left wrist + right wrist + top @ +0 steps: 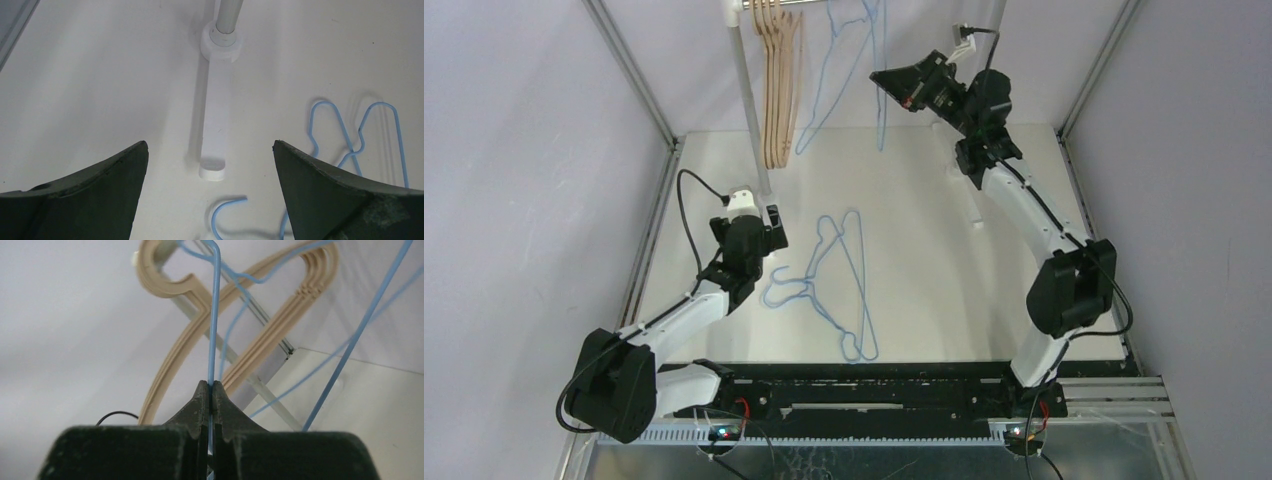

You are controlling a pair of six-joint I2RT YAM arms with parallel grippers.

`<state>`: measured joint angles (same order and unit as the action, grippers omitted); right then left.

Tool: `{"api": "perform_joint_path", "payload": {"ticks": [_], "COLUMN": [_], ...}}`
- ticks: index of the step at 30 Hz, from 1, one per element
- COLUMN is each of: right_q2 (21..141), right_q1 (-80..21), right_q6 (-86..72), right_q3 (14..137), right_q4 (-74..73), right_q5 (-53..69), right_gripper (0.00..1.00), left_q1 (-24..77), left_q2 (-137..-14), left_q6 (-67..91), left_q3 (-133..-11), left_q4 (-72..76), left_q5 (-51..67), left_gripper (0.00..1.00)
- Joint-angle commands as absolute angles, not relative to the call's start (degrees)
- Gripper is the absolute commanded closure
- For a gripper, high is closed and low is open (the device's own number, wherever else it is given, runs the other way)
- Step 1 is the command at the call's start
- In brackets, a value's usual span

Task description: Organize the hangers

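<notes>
Several tan wooden hangers (778, 90) hang on the rail at the back left, with a light-blue wire hanger (832, 85) hanging beside them. My right gripper (886, 82) is raised by the rail and shut on another blue wire hanger (881, 110); in the right wrist view the jaws (210, 386) pinch its wire (215, 315), with the wooden hangers (280, 325) behind. More blue wire hangers (844, 285) lie overlapped on the table. My left gripper (770, 224) is open and empty low over the table, with a blue hook (225, 210) between its fingers.
The rail's silver post (749, 110) stands on a white foot (214, 125) just ahead of my left gripper. Metal frame posts and purple walls close in the white table (944, 260) on the left, right and back.
</notes>
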<state>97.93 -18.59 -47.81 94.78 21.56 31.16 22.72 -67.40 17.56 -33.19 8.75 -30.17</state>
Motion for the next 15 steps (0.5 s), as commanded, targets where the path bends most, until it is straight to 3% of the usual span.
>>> {"api": "perform_joint_path", "payload": {"ticks": [1,11,15], "right_q2": [100.5,104.1,104.5], "right_q1": [-19.1,-19.7,-20.0], "right_q6": [-51.4,-51.9,-49.0], "right_q3": [98.1,99.2,100.4], "right_q4": [23.4,19.3,14.5], "right_q5": [26.2,25.5,27.4], "right_gripper": [1.0,0.99,0.81], "left_q1": [22.6,22.6,22.6], "left_q2": [-66.8,-67.1,-67.1], "left_q6": [17.8,17.9,17.8], "left_q3": [-33.4,-33.5,-33.5], "left_q4": [10.9,10.9,10.9], "left_q5": [-30.1,-29.6,-29.9], "left_gripper": [0.01,0.01,0.0]}}
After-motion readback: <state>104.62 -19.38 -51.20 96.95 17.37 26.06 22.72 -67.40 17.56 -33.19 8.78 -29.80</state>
